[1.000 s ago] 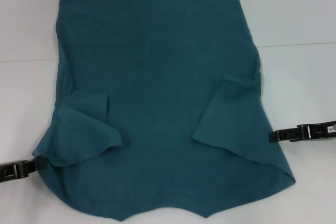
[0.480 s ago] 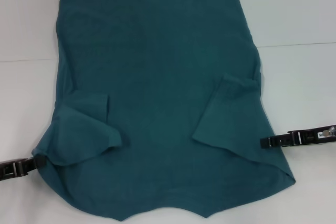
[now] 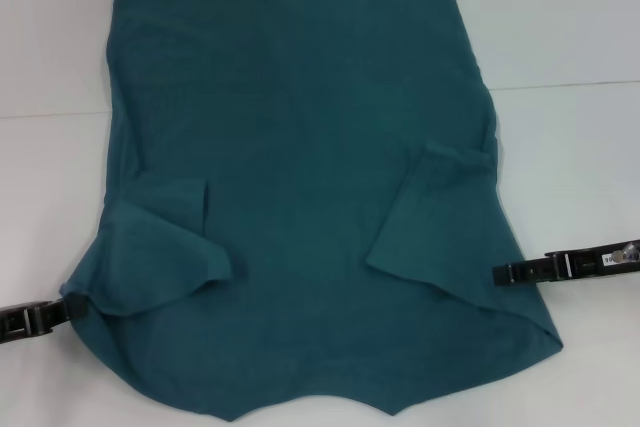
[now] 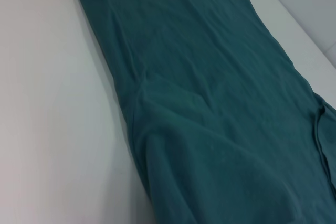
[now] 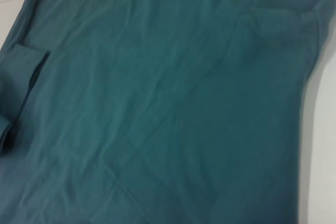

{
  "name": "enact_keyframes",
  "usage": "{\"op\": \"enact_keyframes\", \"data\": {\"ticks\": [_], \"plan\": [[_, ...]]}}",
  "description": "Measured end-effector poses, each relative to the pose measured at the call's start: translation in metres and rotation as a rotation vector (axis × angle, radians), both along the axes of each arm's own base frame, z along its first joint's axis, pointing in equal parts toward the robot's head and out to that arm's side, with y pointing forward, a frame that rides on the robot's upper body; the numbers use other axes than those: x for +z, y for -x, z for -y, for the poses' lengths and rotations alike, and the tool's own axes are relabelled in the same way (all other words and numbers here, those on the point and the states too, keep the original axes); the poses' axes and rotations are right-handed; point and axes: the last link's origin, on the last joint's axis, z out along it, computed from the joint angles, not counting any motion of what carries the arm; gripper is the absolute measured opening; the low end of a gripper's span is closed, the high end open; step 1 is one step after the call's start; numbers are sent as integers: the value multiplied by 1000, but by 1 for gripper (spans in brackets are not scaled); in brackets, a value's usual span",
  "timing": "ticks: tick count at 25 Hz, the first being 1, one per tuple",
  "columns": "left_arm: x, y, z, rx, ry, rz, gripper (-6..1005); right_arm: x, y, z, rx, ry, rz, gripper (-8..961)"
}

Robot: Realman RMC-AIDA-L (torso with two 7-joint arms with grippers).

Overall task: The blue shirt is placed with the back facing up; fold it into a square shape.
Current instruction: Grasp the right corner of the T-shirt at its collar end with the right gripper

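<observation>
Your white worktop (image 3: 570, 27) carries the blue shirt (image 3: 300, 147), spread flat with both sleeves folded inward. Your left hand (image 3: 66, 313) touches its near-left edge and your right hand (image 3: 500, 273) its right edge; the left is closed on the cloth, the right is open.

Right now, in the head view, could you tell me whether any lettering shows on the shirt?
No, the blue shirt shows only plain teal fabric.

We see bare desk (image 3: 580, 147) ahead of and behind each end effector; only the blue shirt (image 3: 300, 147) lies between them.
</observation>
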Motion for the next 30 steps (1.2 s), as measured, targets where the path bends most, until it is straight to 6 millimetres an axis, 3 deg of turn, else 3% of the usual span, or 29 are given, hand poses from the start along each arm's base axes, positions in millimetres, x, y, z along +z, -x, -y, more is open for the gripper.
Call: {"op": "enact_keyframes", "data": {"ticks": [30], "plan": [[-1, 0, -1, 3, -7, -2, 15, -13, 23, 17, 77, 118, -141, 831]]}}
